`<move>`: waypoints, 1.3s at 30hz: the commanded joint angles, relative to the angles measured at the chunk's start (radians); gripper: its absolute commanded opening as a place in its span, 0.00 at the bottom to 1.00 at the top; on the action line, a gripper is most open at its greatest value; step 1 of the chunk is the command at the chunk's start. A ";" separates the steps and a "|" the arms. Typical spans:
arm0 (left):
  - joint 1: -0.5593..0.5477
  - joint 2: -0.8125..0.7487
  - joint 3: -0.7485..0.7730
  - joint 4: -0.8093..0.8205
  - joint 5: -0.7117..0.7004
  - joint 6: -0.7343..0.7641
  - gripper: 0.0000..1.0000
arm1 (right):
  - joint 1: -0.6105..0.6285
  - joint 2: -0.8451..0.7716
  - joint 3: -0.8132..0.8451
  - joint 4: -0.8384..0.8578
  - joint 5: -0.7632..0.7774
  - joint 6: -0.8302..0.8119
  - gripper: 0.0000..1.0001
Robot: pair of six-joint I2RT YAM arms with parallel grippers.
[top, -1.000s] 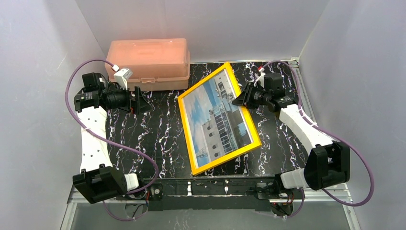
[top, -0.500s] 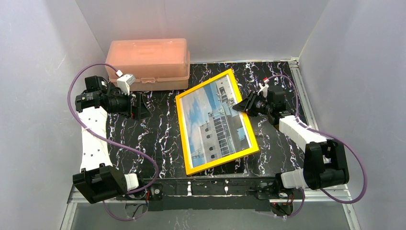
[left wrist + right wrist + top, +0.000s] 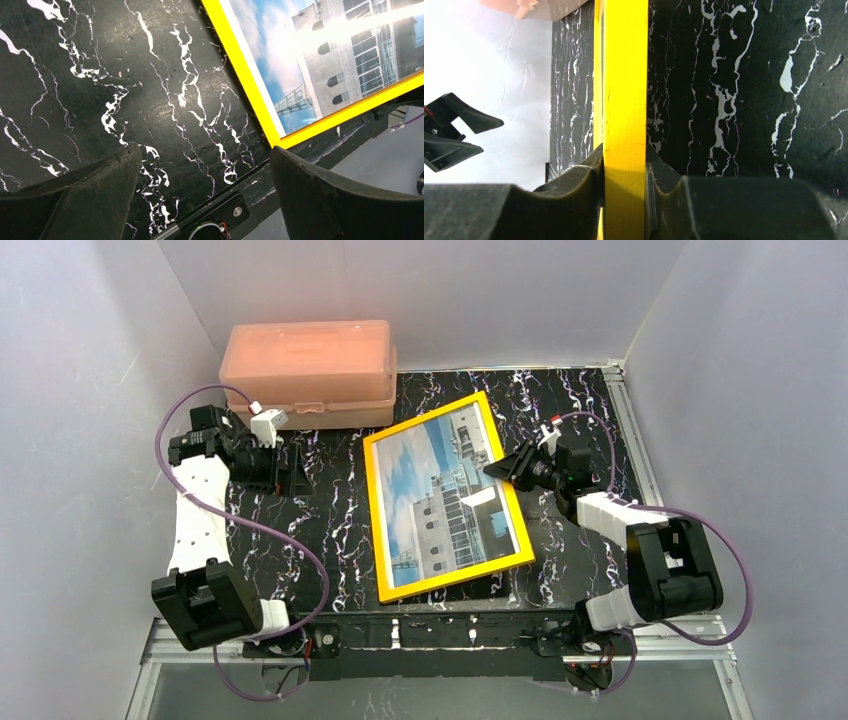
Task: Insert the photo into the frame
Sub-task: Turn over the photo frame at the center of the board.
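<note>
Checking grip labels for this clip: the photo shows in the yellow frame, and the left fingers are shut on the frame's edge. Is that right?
Not quite. It is the right fingers that are shut on the edge of the frame, as the right wrist view shows; the left fingers stand open. The photo does show in the frame.

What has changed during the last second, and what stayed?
The right gripper, still clamped on the frame, drew back toward its base, turning the frame clockwise in the top view and sliding it nearer the arms. The left gripper stays open; the pink box has not moved.
</note>
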 commanded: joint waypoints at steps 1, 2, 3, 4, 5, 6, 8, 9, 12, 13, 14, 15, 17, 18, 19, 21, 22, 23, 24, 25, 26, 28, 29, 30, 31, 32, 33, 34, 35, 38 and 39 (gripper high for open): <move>0.001 0.039 -0.008 0.008 -0.040 -0.045 0.99 | -0.003 0.037 -0.006 0.123 0.046 -0.076 0.24; -0.001 0.051 -0.008 0.008 -0.045 -0.051 0.98 | -0.005 0.048 -0.008 0.132 0.045 -0.081 0.24; -0.003 0.059 -0.012 0.012 -0.050 -0.053 0.98 | -0.005 0.059 -0.010 0.141 0.044 -0.089 0.24; -0.006 0.065 -0.018 0.019 -0.055 -0.055 0.98 | -0.005 0.075 -0.013 0.149 0.044 -0.095 0.25; -0.007 0.067 -0.029 0.029 -0.058 -0.057 0.98 | -0.006 0.088 -0.013 0.158 0.041 -0.097 0.26; -0.010 0.067 -0.038 0.039 -0.059 -0.061 0.99 | -0.005 0.105 -0.017 0.175 0.031 -0.097 0.28; -0.019 0.069 -0.055 0.060 -0.066 -0.076 0.98 | -0.004 0.129 -0.035 0.216 0.008 -0.088 0.31; -0.030 0.071 -0.061 0.071 -0.074 -0.082 0.99 | -0.005 0.140 -0.046 0.232 0.007 -0.087 0.33; -0.066 0.084 -0.068 0.089 -0.111 -0.100 0.99 | -0.004 0.164 -0.074 0.253 0.012 -0.103 0.37; -0.073 0.093 -0.068 0.094 -0.114 -0.107 0.98 | -0.004 0.172 -0.076 0.253 0.013 -0.114 0.38; -0.078 0.100 -0.068 0.099 -0.115 -0.113 0.98 | -0.005 0.178 -0.075 0.249 0.013 -0.122 0.40; -0.084 0.105 -0.066 0.103 -0.116 -0.118 0.98 | -0.004 0.181 -0.074 0.243 0.013 -0.130 0.85; -0.092 0.116 -0.063 0.112 -0.115 -0.129 0.98 | -0.004 0.178 -0.066 0.219 0.031 -0.155 0.98; -0.094 0.120 -0.060 0.116 -0.115 -0.132 0.98 | -0.005 0.175 -0.062 0.201 0.038 -0.169 0.99; -0.095 0.122 -0.058 0.118 -0.113 -0.134 0.98 | -0.005 0.173 -0.053 0.186 0.044 -0.182 0.99; -0.095 0.125 -0.056 0.121 -0.110 -0.136 0.98 | -0.004 0.170 -0.033 0.160 0.058 -0.189 0.99; -0.095 0.125 -0.055 0.122 -0.110 -0.137 0.99 | -0.005 0.169 -0.026 0.157 0.067 -0.181 0.99; -0.096 0.125 -0.054 0.122 -0.109 -0.138 0.98 | -0.005 0.165 -0.022 0.160 0.079 -0.171 0.99; -0.095 0.124 -0.056 0.122 -0.109 -0.138 0.98 | -0.002 0.159 -0.021 0.170 0.090 -0.159 0.99; -0.095 0.119 -0.057 0.122 -0.109 -0.138 0.98 | 0.001 0.155 -0.020 0.177 0.096 -0.146 0.99; -0.095 0.113 -0.057 0.123 -0.109 -0.137 0.98 | 0.004 0.154 -0.015 0.183 0.096 -0.135 0.99; -0.095 0.099 -0.055 0.126 -0.115 -0.139 0.98 | 0.012 0.149 0.014 0.138 0.095 -0.136 0.99; -0.095 0.091 -0.050 0.130 -0.126 -0.145 0.98 | 0.015 0.137 0.031 0.095 0.106 -0.150 0.99; -0.095 0.085 -0.043 0.133 -0.135 -0.150 0.98 | 0.015 0.109 0.048 0.040 0.126 -0.174 0.99; -0.095 0.079 -0.034 0.134 -0.148 -0.153 0.98 | 0.014 0.084 0.064 -0.014 0.153 -0.203 0.99; -0.093 0.070 -0.022 0.136 -0.161 -0.156 0.98 | 0.014 0.057 0.082 -0.078 0.186 -0.226 0.99; -0.088 0.062 -0.016 0.147 -0.184 -0.161 0.99 | 0.013 0.033 0.101 -0.140 0.225 -0.246 0.99; -0.075 0.052 -0.016 0.176 -0.206 -0.170 0.99 | 0.009 0.007 0.118 -0.191 0.255 -0.271 0.99; -0.063 0.045 -0.015 0.196 -0.229 -0.176 0.98 | 0.009 -0.021 0.134 -0.229 0.281 -0.295 0.99; -0.016 0.032 -0.009 0.236 -0.284 -0.164 0.99 | -0.001 -0.107 0.150 -0.305 0.383 -0.343 0.99; 0.003 0.026 -0.008 0.242 -0.285 -0.155 0.98 | -0.012 -0.126 0.159 -0.333 0.408 -0.348 0.99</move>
